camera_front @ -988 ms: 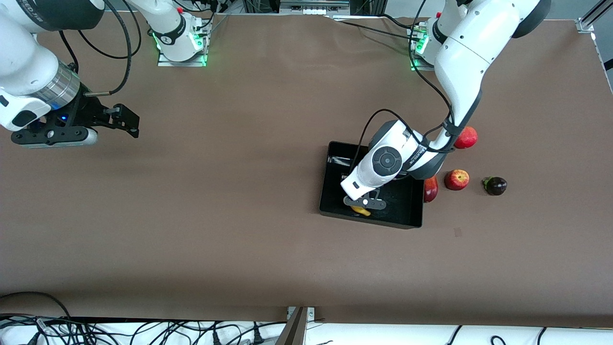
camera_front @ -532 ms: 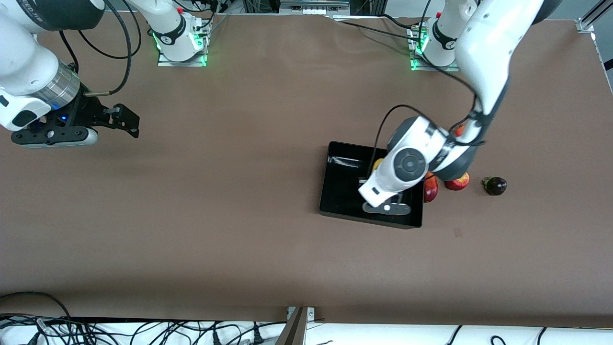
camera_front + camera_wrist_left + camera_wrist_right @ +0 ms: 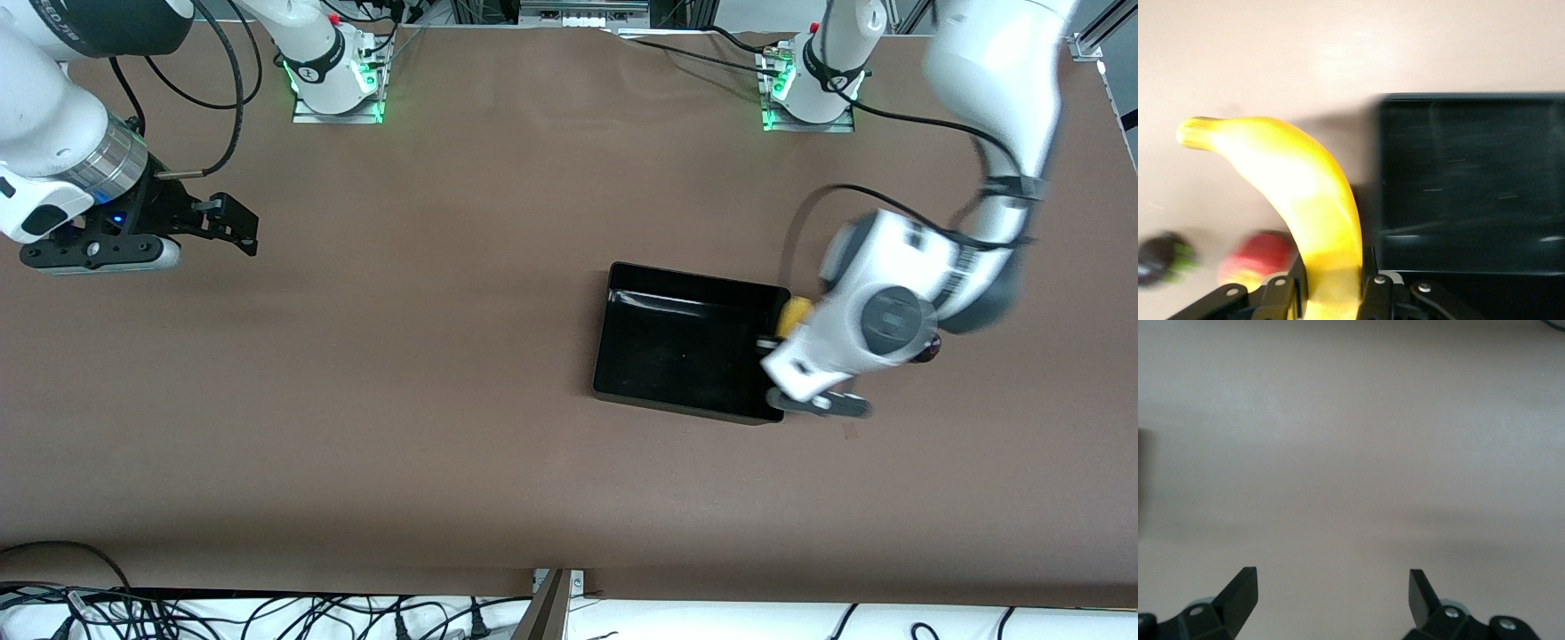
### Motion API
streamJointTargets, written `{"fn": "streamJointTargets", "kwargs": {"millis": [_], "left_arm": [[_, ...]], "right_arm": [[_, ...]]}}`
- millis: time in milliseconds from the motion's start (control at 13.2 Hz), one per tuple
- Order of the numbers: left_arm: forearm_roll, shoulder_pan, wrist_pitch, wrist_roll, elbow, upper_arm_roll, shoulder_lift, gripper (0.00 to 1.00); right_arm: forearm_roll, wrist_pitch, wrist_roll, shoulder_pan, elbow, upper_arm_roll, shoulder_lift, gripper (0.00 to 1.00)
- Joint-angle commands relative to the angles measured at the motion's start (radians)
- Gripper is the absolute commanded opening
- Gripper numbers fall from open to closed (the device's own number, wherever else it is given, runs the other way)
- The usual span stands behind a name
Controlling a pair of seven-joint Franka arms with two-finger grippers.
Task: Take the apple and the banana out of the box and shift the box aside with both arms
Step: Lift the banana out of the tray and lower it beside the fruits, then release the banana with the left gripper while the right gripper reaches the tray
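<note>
Banana (image 3: 1313, 220) is up in the air, pinched low on its length by the left gripper (image 3: 1331, 297), whose fingers (image 3: 1373, 283) press its sides; the free end curves well out from the grip. In the front view the left gripper (image 3: 813, 402) is over the box edge toward the left arm's end of the table, w/ only a yellow tip of the banana (image 3: 794, 313) showing past the wrist. Box (image 3: 685, 351) looks empty now. Red fruit (image 3: 1258, 257) and a dark purple one (image 3: 1161, 260) lie on the table (image 3: 444, 356) just beside the box, under the carried banana (the red one may be the apple, can't tell through the blur). Right gripper (image 3: 227, 222) waits well apart over bare table at the right arm's end, fingers (image 3: 1238, 593) spread wide, nothing between them. Risks from here, as I judge them: the grip sits near one end, so the long free part could swing or slip in the pinch during a fast move; setting it down straight below could land it on the fruit there and roll them, maybe vs. the box wall. Dropping too near the box could also get in the way of the two-arm grab at its rim.
</note>
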Motion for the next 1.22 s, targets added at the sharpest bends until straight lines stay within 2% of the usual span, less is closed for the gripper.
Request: {"fn": "streamJointTargets", "kwargs": {"millis": [0, 228, 380, 456, 532, 760, 988, 1140], "left_arm": [[0.053, 0.102, 0.096, 0.232, -0.022, -0.013, 0.046, 0.00], [0.076, 0.194, 0.266, 0.487, -0.030, -0.012, 0.144, 0.00], [0.081, 0.227, 0.337, 0.543, -0.036, -0.012, 0.191, 0.01], [0.083, 0.227, 0.342, 0.546, -0.036, -0.012, 0.202, 0.66], [0.081, 0.228, 0.342, 0.546, -0.035, -0.012, 0.202, 1.00], [0.067, 0.221, 0.280, 0.527, -0.021, -0.027, 0.149, 1.00], [0.064, 0.184, 0.116, 0.508, 0.007, -0.056, 0.020, 1.00], [0.064, 0.178, -0.036, 0.425, 0.026, -0.085, -0.078, 1.00]], "right_arm": [[-0.005, 0.017, -0.011, 0.000, 0.006, 0.000, 0.022, 1.00], [0.006, 0.007, -0.014, 0.014, 0.004, 0.003, 0.112, 1.00], [0.011, 0.009, 0.004, 0.059, 0.004, 0.008, 0.121, 1.00], [0.020, 0.022, 0.032, 0.098, 0.004, 0.008, 0.140, 1.00], [0.044, 0.048, 0.120, 0.133, 0.006, 0.008, 0.167, 1.00], [0.052, 0.169, 0.338, 0.274, 0.038, 0.008, 0.273, 1.00], [0.060, 0.245, 0.622, 0.420, 0.201, 0.007, 0.466, 1.00], [0.058, 0.313, 0.769, 0.489, 0.268, 0.002, 0.557, 1.00]]}}
